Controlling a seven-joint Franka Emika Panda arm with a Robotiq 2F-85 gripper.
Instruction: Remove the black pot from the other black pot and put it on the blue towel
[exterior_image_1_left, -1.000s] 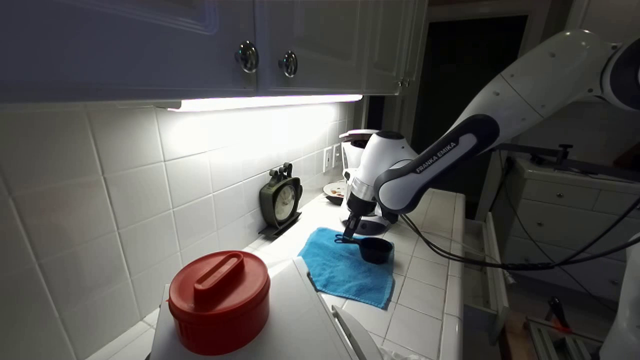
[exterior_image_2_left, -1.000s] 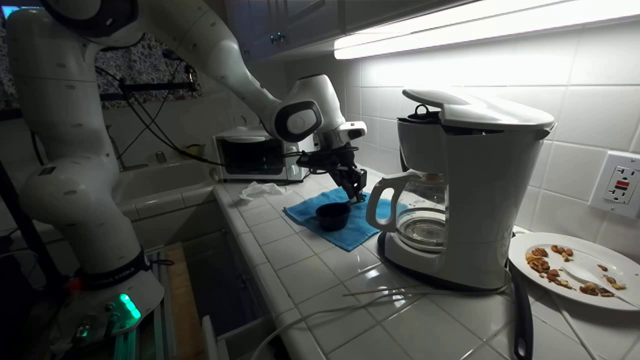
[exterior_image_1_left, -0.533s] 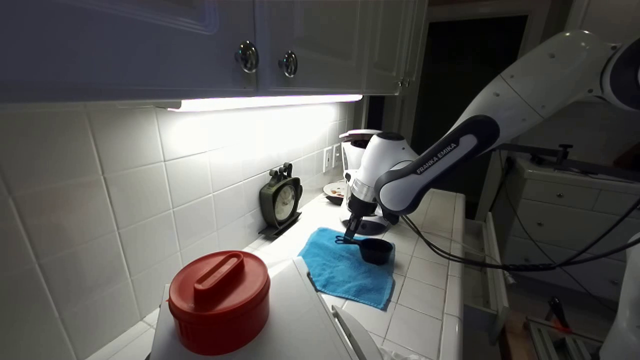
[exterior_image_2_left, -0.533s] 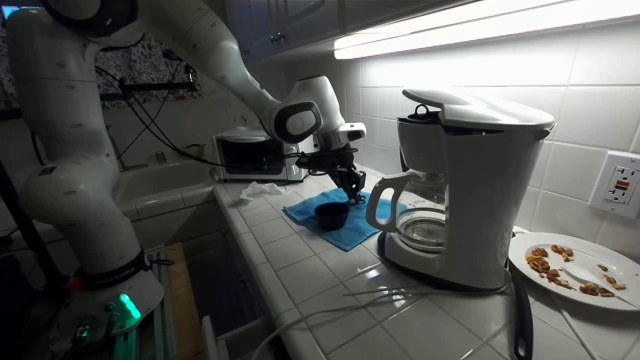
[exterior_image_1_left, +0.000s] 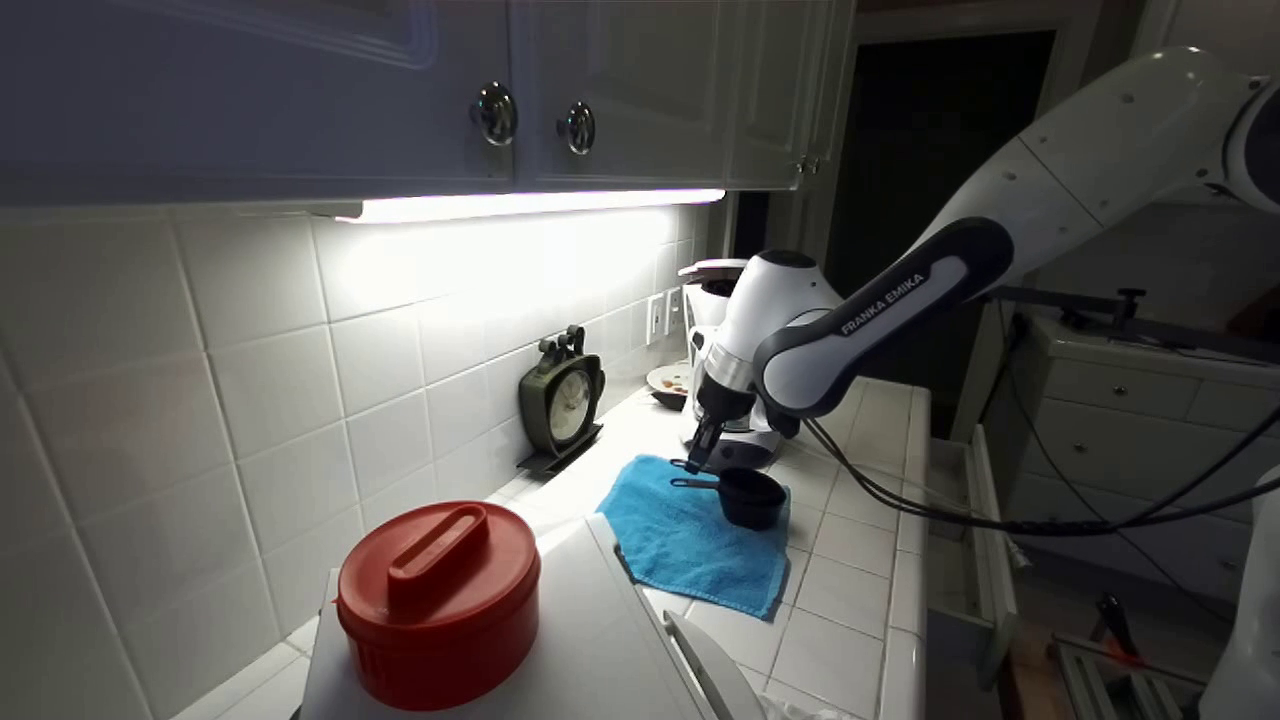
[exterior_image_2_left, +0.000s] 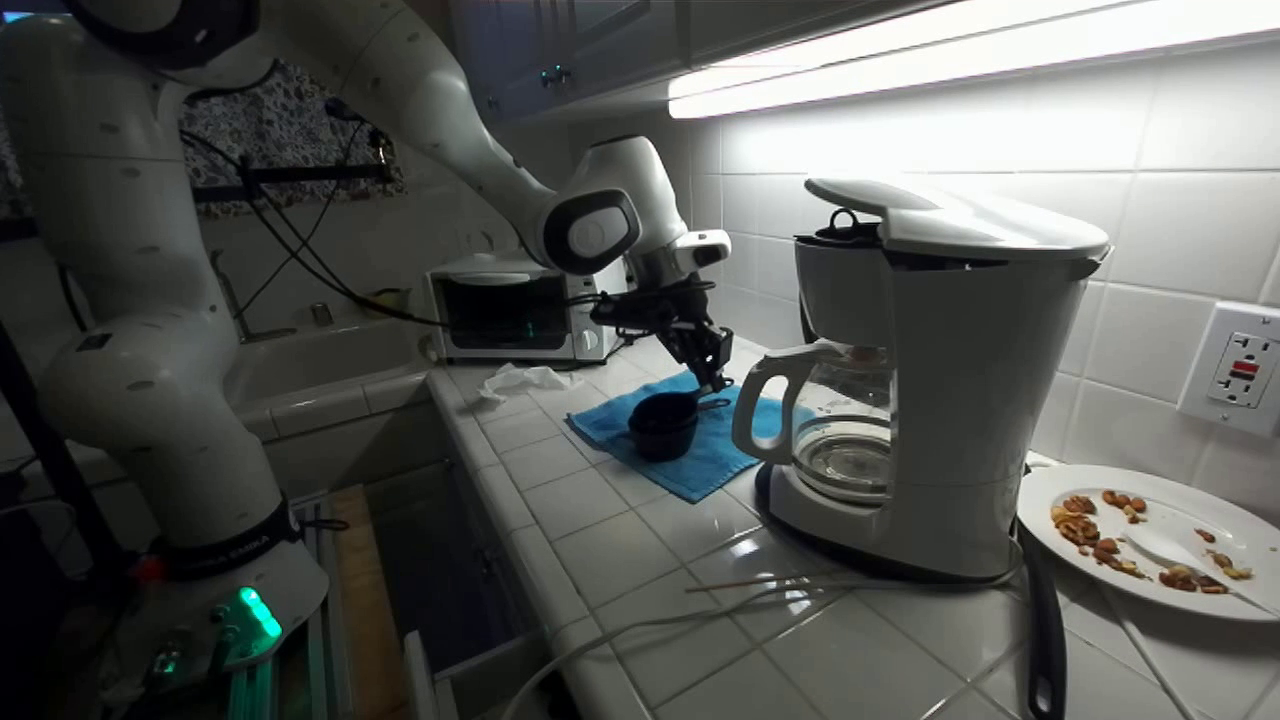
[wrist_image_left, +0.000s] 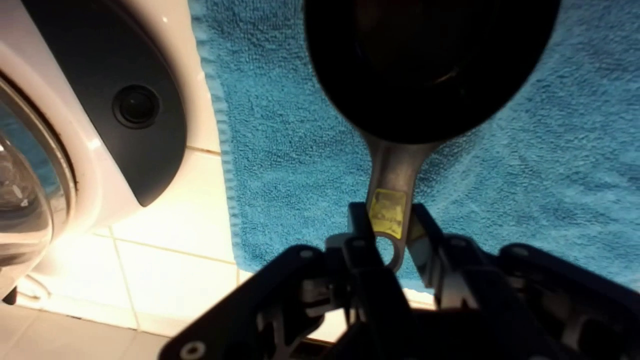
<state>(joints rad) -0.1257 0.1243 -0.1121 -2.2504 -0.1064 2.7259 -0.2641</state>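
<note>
Upper black pot (exterior_image_2_left: 663, 410) raised slightly out of the lower black pot (exterior_image_2_left: 664, 444) since the earlier frames

By now the upper handle (wrist_image_left: 397, 170) and the lower handle (exterior_image_1_left: 697, 484), seen as nearly one before, have been parted. The upper pot is held with its rim just above the lower rim, over the blue towel (exterior_image_1_left: 690, 560); its base is hidden, so whether the two pots are touching cannot be told. Its handle, marked by a yellow label (wrist_image_left: 387, 214), is grasped near the looped end by the gripper (wrist_image_left: 389, 216), the fingers (wrist_image_left: 360, 222) being pressed in from both sides. The lower pot is stood upright on the towel, its handle pointed toward the tiled wall (exterior_image_1_left: 390, 400).

The towel is spread, slightly rumpled, on a white tiled counter (exterior_image_1_left: 845, 585). Just beside it a white coffee maker (exterior_image_2_left: 985, 420) is placed, with a glass carafe (exterior_image_2_left: 845, 440) seated in it. Past the coffee maker, brown nut-like pieces (exterior_image_2_left: 1078, 530) are scattered on a white plate (exterior_image_2_left: 1036, 490). Crumpled white paper (exterior_image_2_left: 525, 380) is seen near a toaster oven (exterior_image_2_left: 515, 310). Against the wall a dark green dial-faced device (exterior_image_1_left: 565, 402) is stood, and a red lidded container (exterior_image_1_left: 430, 640) is set on a white surface (exterior_image_1_left: 600, 620). Light is cast along the counter by a tube lamp (exterior_image_1_left: 540, 205) fixed under the cabinets (exterior_image_1_left: 620, 100).
</note>
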